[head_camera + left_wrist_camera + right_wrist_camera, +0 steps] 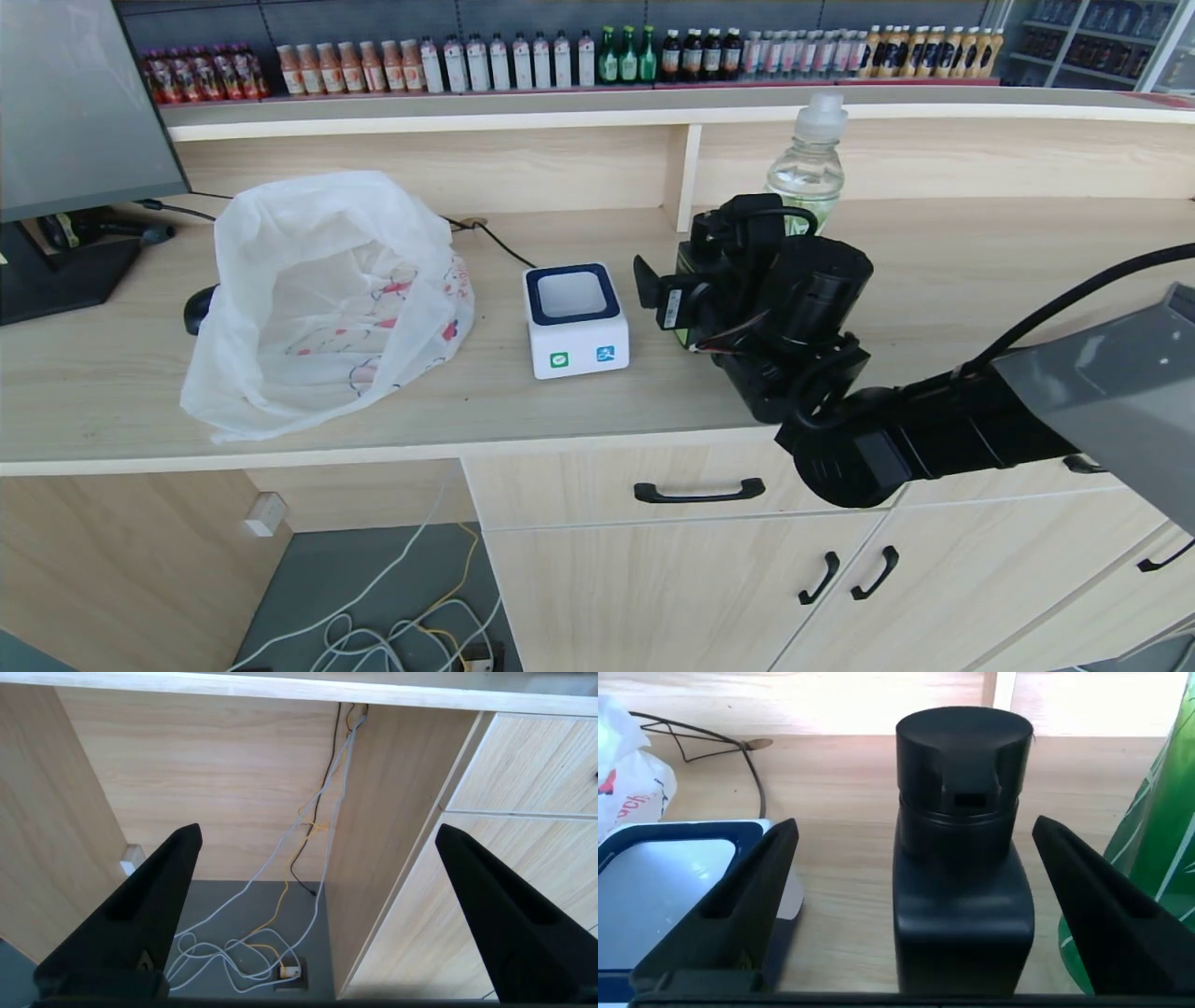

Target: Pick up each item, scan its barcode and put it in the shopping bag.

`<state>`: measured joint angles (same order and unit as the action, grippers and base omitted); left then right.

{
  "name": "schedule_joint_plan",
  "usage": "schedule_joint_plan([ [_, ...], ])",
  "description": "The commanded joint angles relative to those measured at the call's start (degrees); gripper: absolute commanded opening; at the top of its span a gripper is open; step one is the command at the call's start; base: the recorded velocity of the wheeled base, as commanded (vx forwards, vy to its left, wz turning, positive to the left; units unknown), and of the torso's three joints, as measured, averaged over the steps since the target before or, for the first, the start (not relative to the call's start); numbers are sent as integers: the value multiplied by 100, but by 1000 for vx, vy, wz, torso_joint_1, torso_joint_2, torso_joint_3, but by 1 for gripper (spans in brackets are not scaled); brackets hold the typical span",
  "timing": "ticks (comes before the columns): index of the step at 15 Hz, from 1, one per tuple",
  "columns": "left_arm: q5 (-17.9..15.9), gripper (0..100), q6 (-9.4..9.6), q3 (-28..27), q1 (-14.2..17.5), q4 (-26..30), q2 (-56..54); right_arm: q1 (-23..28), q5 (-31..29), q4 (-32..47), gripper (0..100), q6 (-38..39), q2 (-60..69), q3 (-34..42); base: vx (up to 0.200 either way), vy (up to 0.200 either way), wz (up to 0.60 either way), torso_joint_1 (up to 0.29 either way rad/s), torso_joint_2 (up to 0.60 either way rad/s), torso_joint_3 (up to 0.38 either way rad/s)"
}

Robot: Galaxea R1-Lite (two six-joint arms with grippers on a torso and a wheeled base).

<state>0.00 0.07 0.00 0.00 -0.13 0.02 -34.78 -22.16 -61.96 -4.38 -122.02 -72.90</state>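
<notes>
Right tool (915, 831) agape around black bottle (964, 905) (left tool (318, 835) agape too), beside two-sticker scanner (576, 317)

This was a shop, seen from the till side of a checkout counter (980, 280). Along the top of the frame a long shelf (420, 103) carried a row of bottled drinks (560, 58) grouped by kind: red, orange, white, green and dark. More stocked racks (1092, 37) stood in the upper right corner. On the pale wood counter a white box-shaped barcode scanner (576, 319) sat at centre, a thin white shopping bag (327, 299) lay open to its left, and a monitor (79, 103) on a black stand filled the upper left. Drawers with black handles (698, 492) ran along the lower part of the frame.
</notes>
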Motion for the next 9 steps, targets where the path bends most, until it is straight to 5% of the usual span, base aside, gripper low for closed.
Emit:
schedule_joint_plan([
  [1, 0, 100, 1, 0, 0, -13, -2, -2, -7, -9, 100, -2, -59, -14, 0, 0, 0, 0, 0, 0],
  [9, 0, 100, 1, 0, 0, -4, -2, -2, -43, -96, 100, -11, -305, -49, 0, 0, 0, 0, 0, 0],
])
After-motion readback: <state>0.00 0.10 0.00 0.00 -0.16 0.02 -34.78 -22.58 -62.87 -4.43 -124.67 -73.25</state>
